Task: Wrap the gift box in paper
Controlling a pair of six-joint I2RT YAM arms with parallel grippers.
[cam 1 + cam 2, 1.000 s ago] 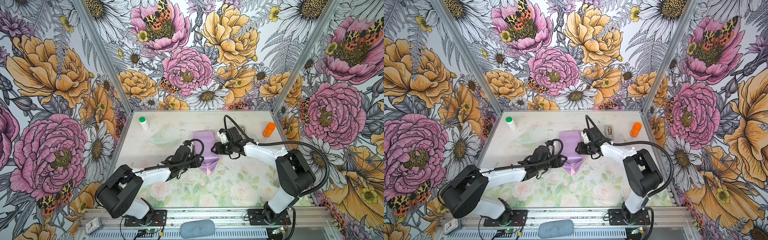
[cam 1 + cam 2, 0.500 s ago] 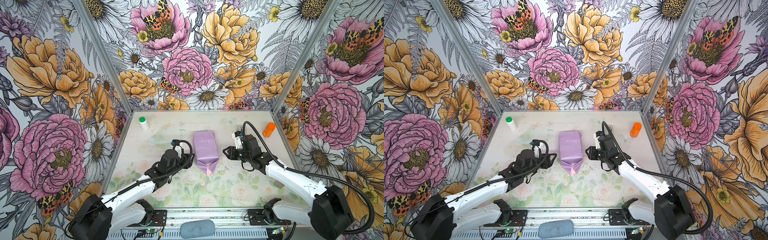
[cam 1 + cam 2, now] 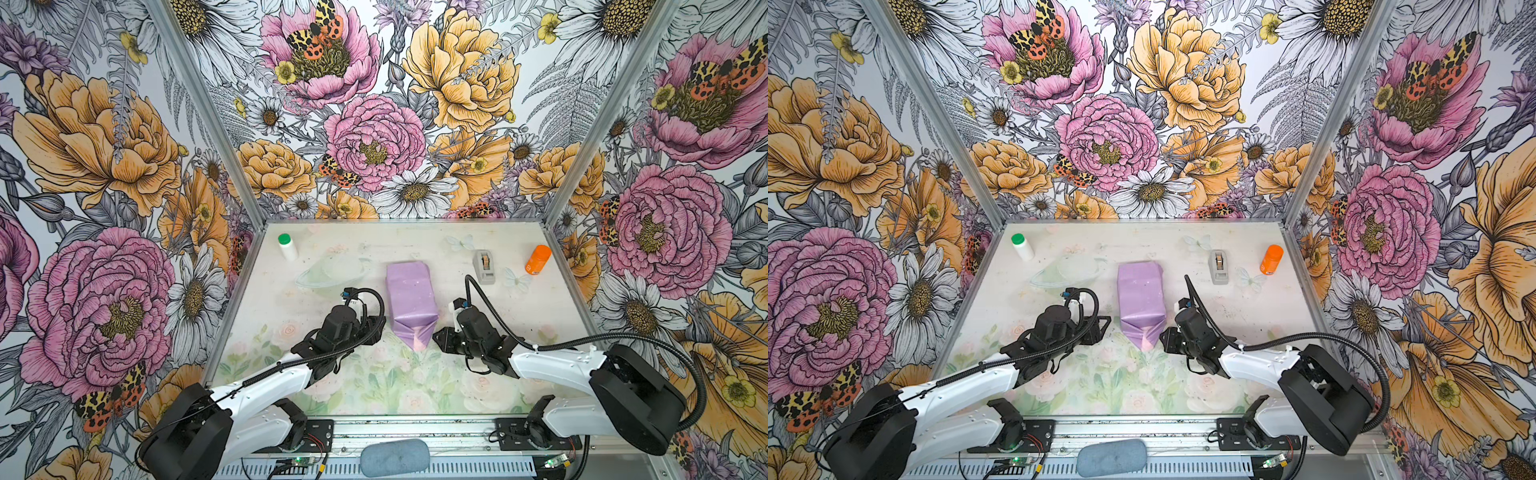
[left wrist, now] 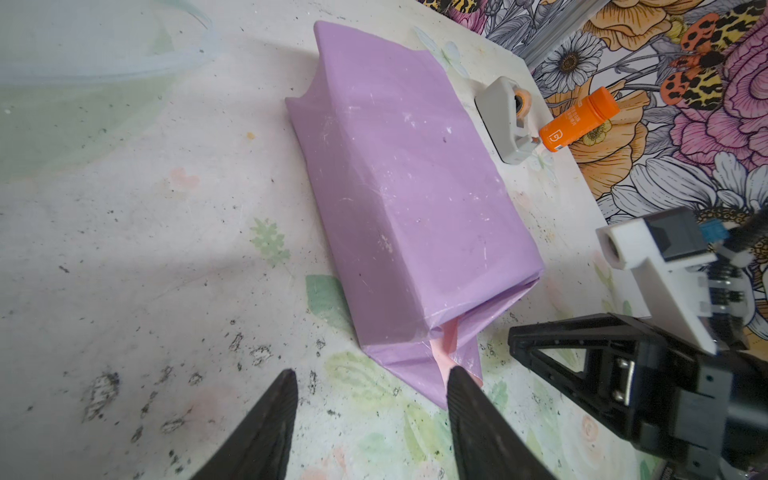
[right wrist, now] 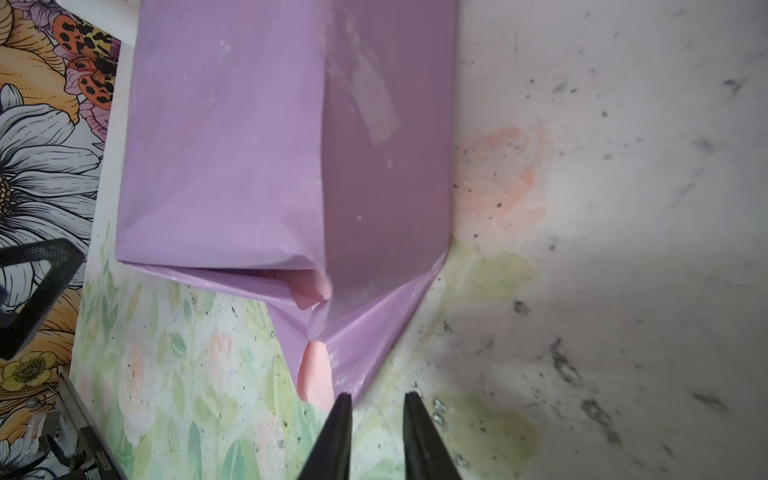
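The paper [image 3: 409, 291] [image 3: 1140, 291] is folded into a long lilac parcel in the middle of the table, and the gift box is hidden under it. Its near end tapers to a pointed flap [image 5: 332, 353] lying flat, with pink underside showing. My left gripper [image 3: 379, 328] [image 4: 372, 370] hovers open by the parcel's near left corner; one fingertip [image 4: 457, 374] overlaps the flap's edge in the left wrist view. My right gripper [image 3: 437, 336] [image 5: 378, 394] stands just off the flap's tip, jaws narrowly apart with nothing between them.
A grey tape dispenser [image 3: 484, 266] and an orange bottle [image 3: 538, 259] stand at the back right. A white bottle with a green cap [image 3: 287, 246] is at the back left. A clear plastic piece [image 3: 332, 272] lies left of the parcel.
Both arms have drawn back from the parcel's sides, the right one toward the near end. The right gripper's jaws have narrowed. The parcel has stayed put.
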